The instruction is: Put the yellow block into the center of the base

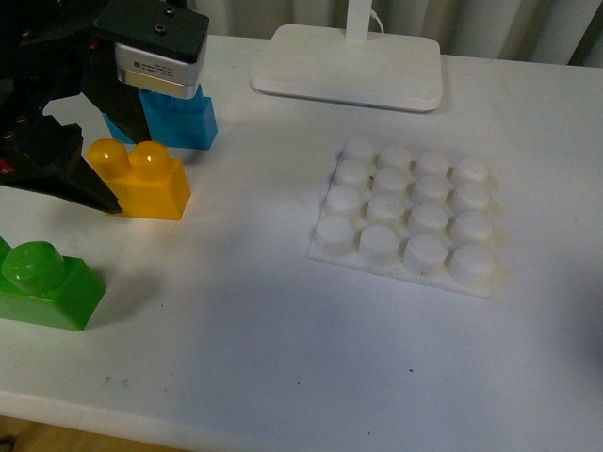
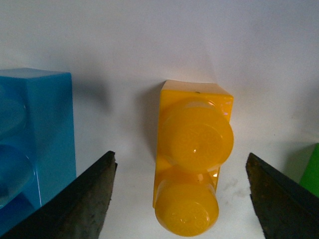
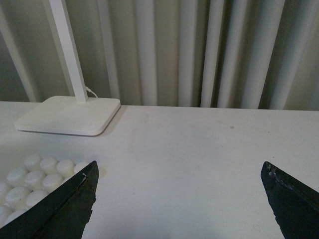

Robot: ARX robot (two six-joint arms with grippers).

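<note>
yellow block (image 1: 141, 179) stands upright on the table (image 1: 245, 320), left side, well apart from the base (image 1: 325, 252). blue brick (image 1: 184, 118) is just behind it and green brick (image 1: 47, 287) is in front, near the table edge. your left claw (image 2: 180, 155) straddles the block, jaws wide, neither finger touching it. your right claw (image 3: 179, 167) is spread too, gripping nothing, beside the base.

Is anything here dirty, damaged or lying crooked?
The white studded base lies slightly turned against the edge of the table and shows brownish stains near its right front corner and a dark speck between far studs. The yellow block, blue block and green block stand upright and look intact.
</note>
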